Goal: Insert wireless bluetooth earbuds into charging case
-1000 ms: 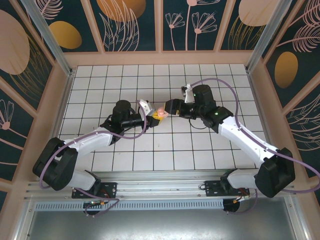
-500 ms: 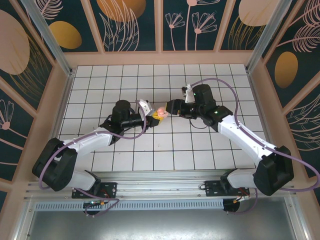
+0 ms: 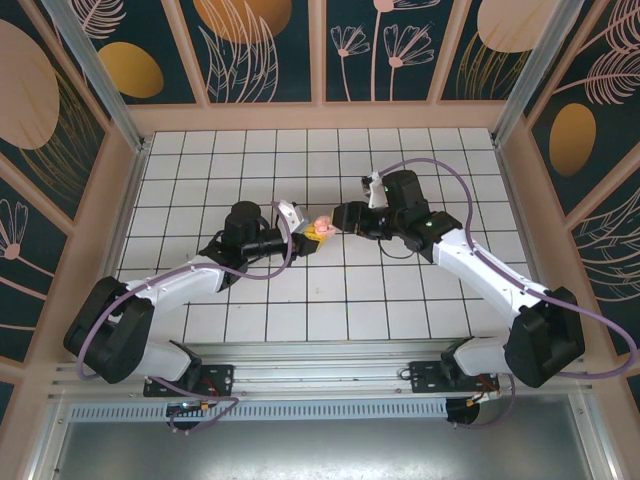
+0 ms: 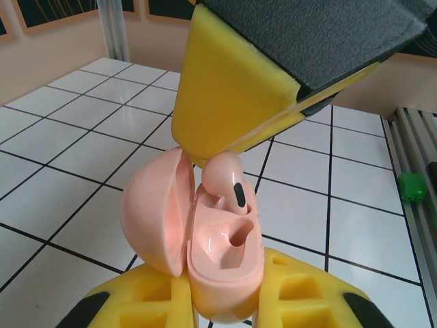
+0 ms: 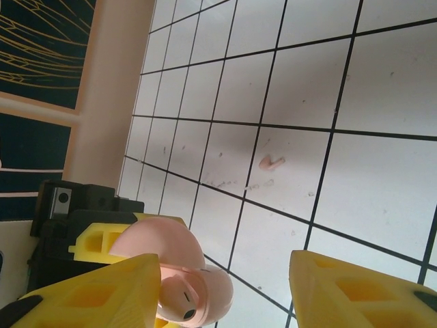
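**State.** The left fingers [image 4: 300,294] pinch the case [image 4: 225,273] low on its body, at the bottom centre of the left wrist view. Its lid [image 4: 156,213] stands open to the left. One pink earbud [image 4: 227,183] sits in the upper socket with its stem hidden inside; we judge it not fully seated. The socket [image 4: 236,236] below it in the frame is empty. The right fingers [image 5: 95,294] are spread and pinch nothing. One pad lies just over the earbud's head, but we cannot tell whether it touches. A second earbud [image 5: 272,162] lies loose on the table [image 5: 382,89], mid-frame in the right wrist view, well apart from the case.

**Handling.** We judge the earbuds very light, rigid, glossy and slippery, so an off-centre pinch may flick one away. We take the loose one across its rounded head, leaving the stem free to point down. The case looks like light, hard plastic, and its hinge is the weak point. We press only along the socket and never against the lid.

**Clearance.** In the top view the case sits at frame centre with bare tiles on all sides, and the walls [image 3: 128,180] are well apart from it. The tight spot is over the case, where the two sets of fingers nearly meet. We lift the right fingers clear before swinging them aside.
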`<move>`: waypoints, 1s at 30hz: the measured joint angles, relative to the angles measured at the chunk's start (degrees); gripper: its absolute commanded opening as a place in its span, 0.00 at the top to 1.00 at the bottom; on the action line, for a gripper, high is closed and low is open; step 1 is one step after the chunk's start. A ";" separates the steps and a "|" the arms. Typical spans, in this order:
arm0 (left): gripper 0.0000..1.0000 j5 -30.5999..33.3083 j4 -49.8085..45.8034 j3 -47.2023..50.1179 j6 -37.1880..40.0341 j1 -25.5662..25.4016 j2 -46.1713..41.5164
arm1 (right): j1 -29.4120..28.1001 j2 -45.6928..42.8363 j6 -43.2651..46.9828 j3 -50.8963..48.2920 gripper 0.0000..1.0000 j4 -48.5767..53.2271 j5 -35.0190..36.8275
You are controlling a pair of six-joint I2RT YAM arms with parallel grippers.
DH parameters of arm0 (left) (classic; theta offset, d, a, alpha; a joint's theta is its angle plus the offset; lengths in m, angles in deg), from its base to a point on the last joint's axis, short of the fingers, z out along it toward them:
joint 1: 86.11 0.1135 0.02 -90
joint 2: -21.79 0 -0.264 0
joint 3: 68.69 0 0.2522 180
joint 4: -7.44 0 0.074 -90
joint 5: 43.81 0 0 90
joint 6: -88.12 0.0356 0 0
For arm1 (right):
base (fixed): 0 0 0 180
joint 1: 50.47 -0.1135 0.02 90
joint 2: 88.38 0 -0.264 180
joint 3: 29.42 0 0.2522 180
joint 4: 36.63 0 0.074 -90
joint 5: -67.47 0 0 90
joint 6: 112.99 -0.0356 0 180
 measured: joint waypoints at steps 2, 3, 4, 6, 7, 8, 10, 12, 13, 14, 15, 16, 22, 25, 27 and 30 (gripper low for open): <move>0.90 0.00 -0.35 0.00 -0.02 0.00 0.00 | -0.09 0.00 0.04 -0.17 0.48 0.17 0.44; 0.90 0.00 -0.46 0.00 -0.02 0.00 0.00 | -0.22 0.00 0.07 -0.35 0.48 0.24 0.85; 0.90 0.00 -0.70 0.00 -0.04 0.00 0.00 | -0.39 0.00 0.09 -0.48 0.48 0.37 1.20; 0.90 -0.02 -1.05 0.09 -0.09 0.00 0.00 | -0.74 0.00 0.22 -0.76 0.48 0.48 1.92; 0.90 0.00 -1.16 0.11 -0.22 0.00 0.00 | -0.90 0.00 0.24 -0.81 0.48 0.50 2.25; 0.90 0.00 -1.25 0.11 -0.24 0.00 0.00 | -1.09 0.00 0.24 -0.83 0.48 0.52 2.69; 0.90 -0.02 -1.31 0.11 -0.28 0.00 0.00 | -1.53 0.00 0.28 -0.83 0.49 0.48 3.41; 0.90 -0.02 -1.42 0.11 -0.46 0.00 0.00 | -1.92 0.00 0.46 -0.83 0.49 0.50 4.22; 0.90 -0.02 -1.44 0.11 -0.46 0.00 0.00 | -1.99 0.00 0.52 -0.85 0.49 0.50 4.44; 0.90 -0.02 -1.44 0.11 -0.48 0.00 0.00 | -2.05 0.00 0.61 -0.85 0.49 0.52 4.74; 0.90 -0.02 -1.44 0.11 -0.48 0.00 -0.04 | -2.14 0.00 0.66 -0.87 0.49 0.57 5.03; 0.90 0.00 -1.49 0.11 -0.48 0.00 -0.09 | -2.23 0.00 0.68 -0.94 0.49 0.57 5.22; 0.90 0.02 -1.64 0.15 -0.48 0.00 -0.20 | -2.38 -0.07 1.09 -0.96 0.49 0.50 5.33; 0.90 -0.02 -1.64 0.17 -0.48 0.00 -0.20 | -2.43 -0.24 1.42 -1.03 0.47 0.50 5.33; 0.90 -0.02 -1.55 0.17 -0.46 0.00 -0.22 | -2.40 -0.55 1.79 -1.03 0.42 0.50 5.42; 0.90 0.04 -1.31 0.17 -0.44 0.00 -0.70 | -1.95 -1.20 2.64 -1.03 0.39 0.50 5.31</move>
